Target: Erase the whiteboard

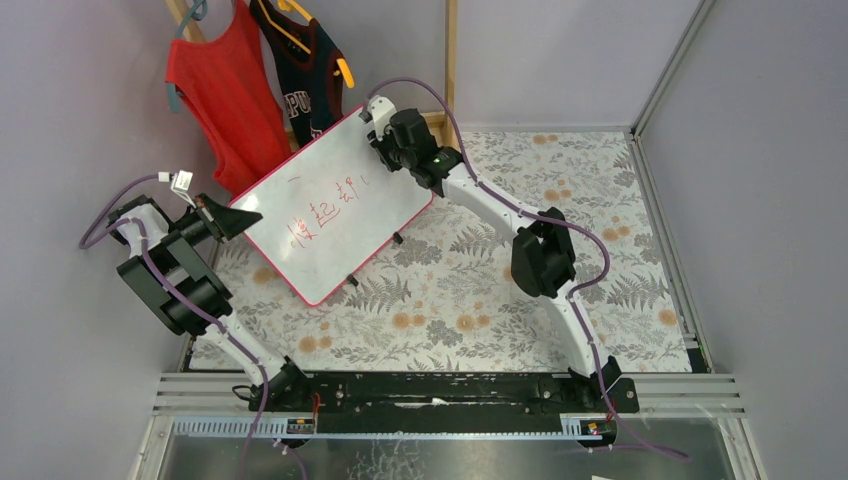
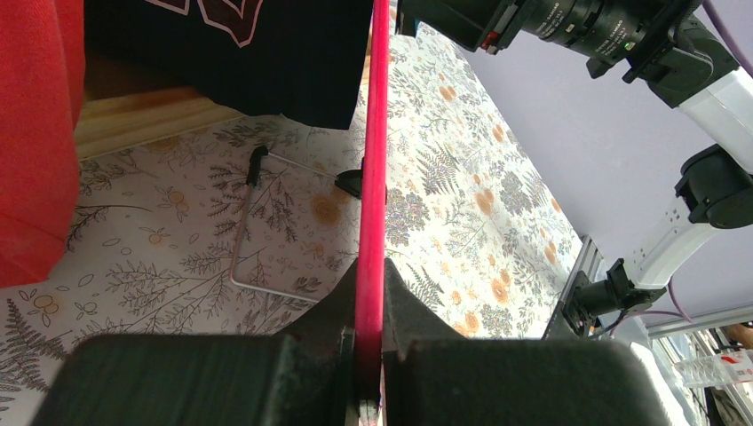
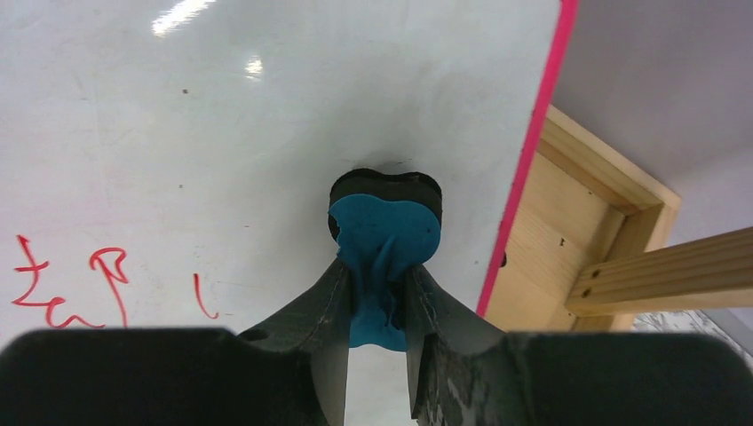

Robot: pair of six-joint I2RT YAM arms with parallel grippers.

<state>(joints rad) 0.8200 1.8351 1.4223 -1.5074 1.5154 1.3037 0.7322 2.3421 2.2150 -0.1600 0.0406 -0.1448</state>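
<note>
The whiteboard (image 1: 335,205) stands tilted at the back left, white with a pink-red frame and red writing (image 1: 320,215) across its middle. My left gripper (image 1: 238,220) is shut on the board's left edge; the left wrist view shows the pink frame (image 2: 371,222) pinched between the jaws. My right gripper (image 1: 378,135) is at the board's upper right corner, shut on a blue eraser (image 3: 384,244) with a black pad that presses against the white surface (image 3: 222,133). Red marks (image 3: 71,284) lie to the left of the eraser.
A red top (image 1: 225,90) and a dark top (image 1: 305,70) hang behind the board. A wooden frame (image 3: 586,231) stands past the board's right edge. The board's wire stand (image 2: 253,222) rests on the floral tablecloth (image 1: 480,310).
</note>
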